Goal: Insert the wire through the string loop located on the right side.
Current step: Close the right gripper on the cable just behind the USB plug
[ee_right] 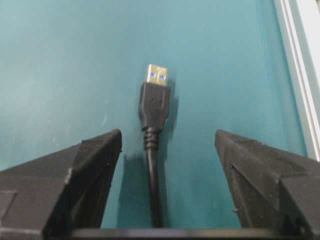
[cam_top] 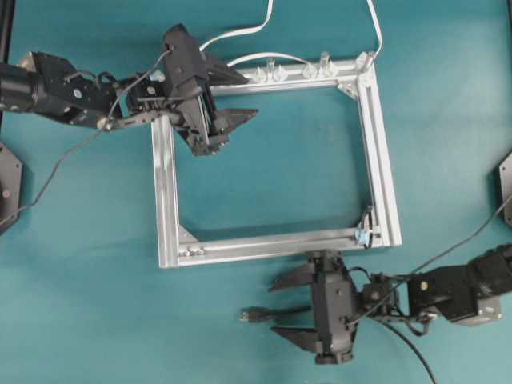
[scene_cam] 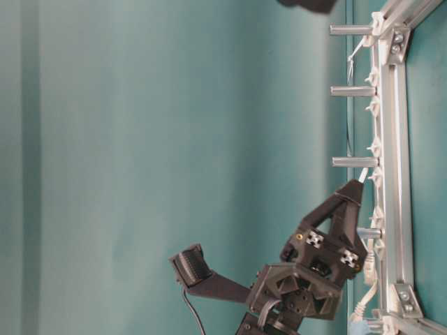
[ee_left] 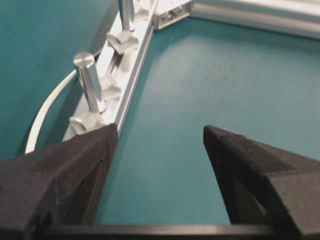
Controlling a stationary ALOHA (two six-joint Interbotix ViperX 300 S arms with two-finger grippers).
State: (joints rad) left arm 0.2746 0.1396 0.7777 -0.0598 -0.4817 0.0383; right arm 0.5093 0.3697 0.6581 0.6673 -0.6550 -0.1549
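Note:
The wire's black plug (ee_right: 155,105) with its metallic tip lies flat on the teal table, pointing away from my right gripper (ee_right: 167,137). Its cable runs back between the two wide-apart fingers, touching neither. From overhead the plug (cam_top: 250,315) sits just left of the open right gripper (cam_top: 274,308), below the frame's near rail. The string loop with its pale-blue tag (cam_top: 362,236) hangs at the frame's lower right inner corner. My left gripper (cam_top: 250,96) stands open and empty over the frame's upper left corner, its fingers (ee_left: 85,165) spread above bare table.
A rectangular aluminium frame (cam_top: 164,184) lies mid-table. Short metal posts (cam_top: 324,62) and clear clips line its far rail, close to my left gripper (ee_left: 160,132). White flat cables (cam_top: 240,34) curve off behind that rail. The frame's rail edge (ee_right: 300,75) runs right of the plug.

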